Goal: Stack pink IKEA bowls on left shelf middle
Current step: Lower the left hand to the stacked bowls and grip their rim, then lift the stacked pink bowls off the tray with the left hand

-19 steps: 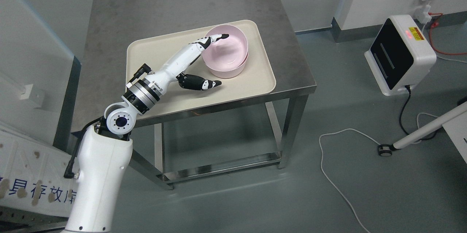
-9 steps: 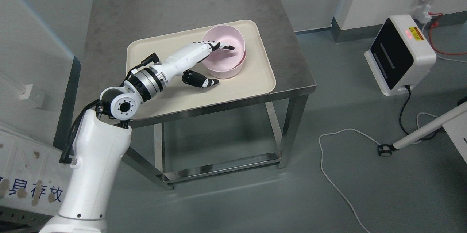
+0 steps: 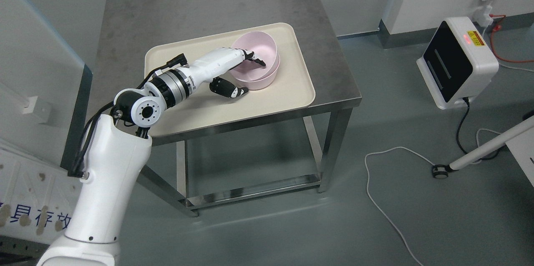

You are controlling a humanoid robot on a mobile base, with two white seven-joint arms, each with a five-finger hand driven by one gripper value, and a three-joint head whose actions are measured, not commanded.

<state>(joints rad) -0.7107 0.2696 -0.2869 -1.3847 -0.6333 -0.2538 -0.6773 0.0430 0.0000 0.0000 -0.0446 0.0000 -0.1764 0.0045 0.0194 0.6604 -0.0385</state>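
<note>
Two pink bowls [image 3: 259, 62], round and smooth-walled, are nested one inside the other on a cream tray [image 3: 183, 107] with rounded corners. The upper bowl is tilted in the lower one. The tray is carried by a brushed metal table [image 3: 200, 11] with a dull, mottled top. The near rim of the upper bowl is straddled by the left robot hand [image 3: 233, 70]: the fingers [image 3: 255, 59] are hooked inside the bowl and the thumb [image 3: 230, 89] is set outside, low by the wall. A white boxy device [image 3: 458, 61] stands on the grey floor.
</note>
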